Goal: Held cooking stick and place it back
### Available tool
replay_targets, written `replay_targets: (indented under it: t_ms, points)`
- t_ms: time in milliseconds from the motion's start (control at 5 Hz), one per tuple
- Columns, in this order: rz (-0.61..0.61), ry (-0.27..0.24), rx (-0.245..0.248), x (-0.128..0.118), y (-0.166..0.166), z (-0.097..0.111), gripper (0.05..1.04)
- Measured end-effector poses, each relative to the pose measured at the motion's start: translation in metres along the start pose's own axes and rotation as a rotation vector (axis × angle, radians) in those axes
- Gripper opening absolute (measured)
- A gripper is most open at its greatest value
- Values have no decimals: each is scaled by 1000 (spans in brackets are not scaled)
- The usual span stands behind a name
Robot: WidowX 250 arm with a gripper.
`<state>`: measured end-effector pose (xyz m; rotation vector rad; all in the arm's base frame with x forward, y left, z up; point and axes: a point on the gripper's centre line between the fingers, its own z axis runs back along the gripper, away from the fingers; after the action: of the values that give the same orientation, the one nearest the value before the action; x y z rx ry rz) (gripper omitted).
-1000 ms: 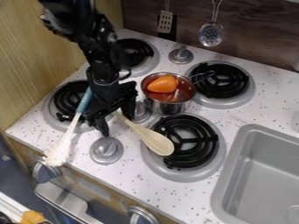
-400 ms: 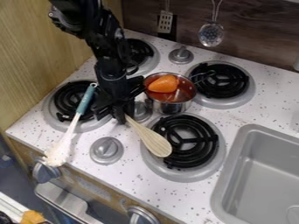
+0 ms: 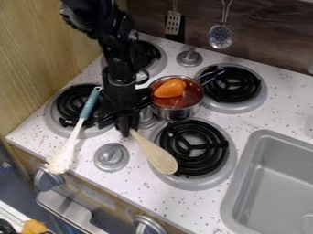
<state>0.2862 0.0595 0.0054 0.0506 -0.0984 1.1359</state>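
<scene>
Your cooking stick [image 3: 160,159], a pale wooden one with a broad flat end, slants down to the right from the gripper [image 3: 126,129], and its broad end lies across the left part of the grey ring around the lower-right burner [image 3: 196,144]; you cannot tell from here whether that end touches the ring. The gripper hangs low over the tabletop [image 3: 147,187], its fingers closed on the top of the stick's handle. Just left of the stick you have a grey knob [image 3: 111,156], and a second knob [image 3: 147,118] is partly hidden behind the gripper. To the upper right of the gripper, a metal pot [image 3: 177,112] stands between burners, with an orange piece [image 3: 170,87] in its red contents and its handle pointing toward the right-hand burner [image 3: 232,84]. On your left, a brush-like tool [image 3: 90,109] with a blue handle and a white, ragged end lies aslant, its handle over the left burner [image 3: 73,103] and its white end near the front edge. Farther back, you see the upper burner [image 3: 149,52] partly behind the arm, and another knob [image 3: 189,57] to its right. A slotted turner [image 3: 174,23] and a perforated ladle [image 3: 221,35] hang against the dark back wall [image 3: 263,34], and a grey sink [image 3: 245,183] is at your right.
</scene>
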Motion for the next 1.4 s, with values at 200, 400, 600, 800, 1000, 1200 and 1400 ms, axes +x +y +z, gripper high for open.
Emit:
replay_targets:
  t_ms: [200, 400, 600, 800, 1000, 1200, 1400]
  points:
    - [-15, -16, 25, 1, 0, 27, 111]
    - [5, -25, 37, 0, -4, 47, 111]
    - [24, -52, 28, 9, -12, 59, 111]
    - [111, -90, -28, 34, -34, 72, 111]
    - [255, -56, 27, 55, -55, 71, 111]
    - [390, -46, 35, 79, -73, 67, 111]
    - [491, -41, 95, 82, -68, 60, 111]
